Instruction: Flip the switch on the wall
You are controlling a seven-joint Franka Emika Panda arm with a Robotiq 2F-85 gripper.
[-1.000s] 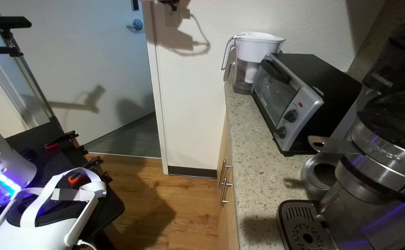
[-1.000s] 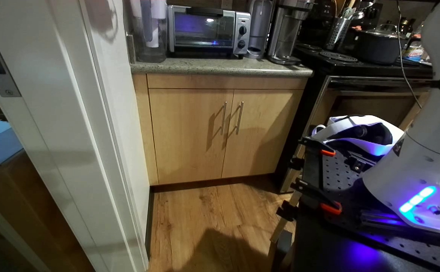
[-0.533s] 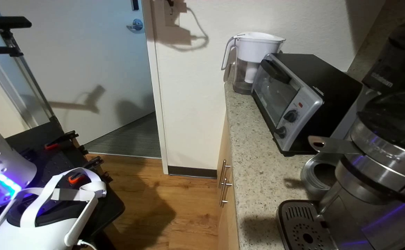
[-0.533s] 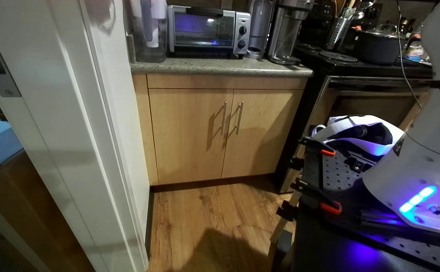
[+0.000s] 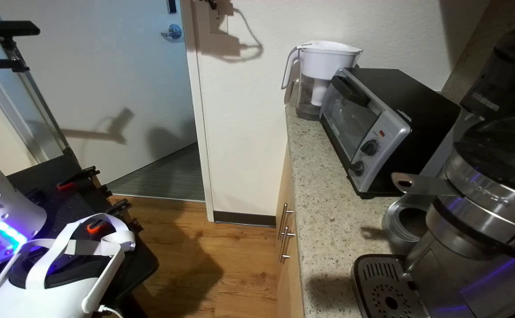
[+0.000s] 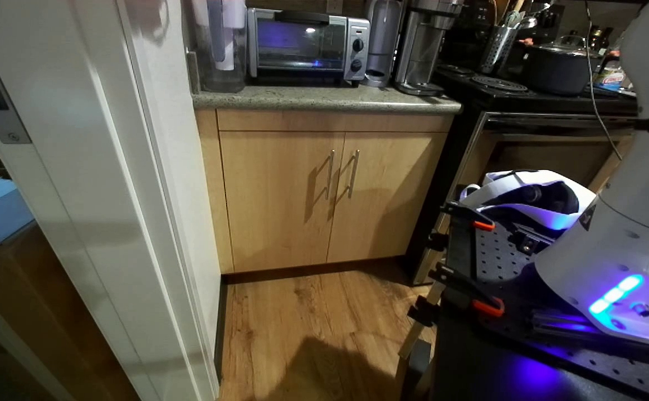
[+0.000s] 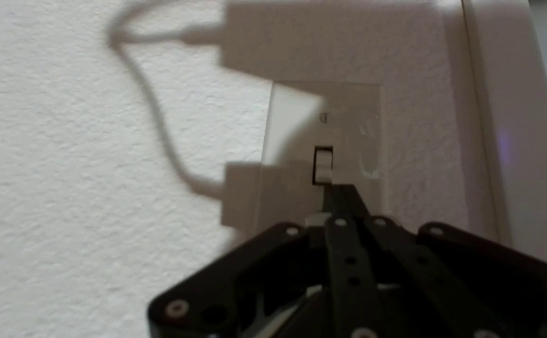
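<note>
The switch is a pale plate (image 7: 296, 122) with a small white toggle in a dark slot, partly in shadow in the wrist view. In an exterior view the switch plate (image 5: 219, 22) shows near the top edge. The cream-white wall (image 7: 90, 225) around it appears in both exterior views (image 5: 244, 141) (image 6: 179, 128). My dark gripper (image 7: 342, 195) is shut, with nothing between its fingertips. Its tips lie just below the toggle in the wrist picture and cover part of the plate. Contact cannot be told. Only the gripper's tip (image 5: 212, 4) shows in an exterior view.
A door frame (image 7: 512, 117) stands close beside the switch; a door (image 5: 129, 79) is beyond it. A water pitcher (image 5: 328, 62), toaster oven (image 5: 398, 106) and coffee machine (image 5: 469, 247) stand on the counter (image 5: 319, 198). A headset (image 5: 62, 282) lies by the robot base (image 6: 614, 256).
In an exterior view the gripper tip has shifted slightly up and left, and its shadow on the wall has moved up. The pale arm part at the top edge has left view.
</note>
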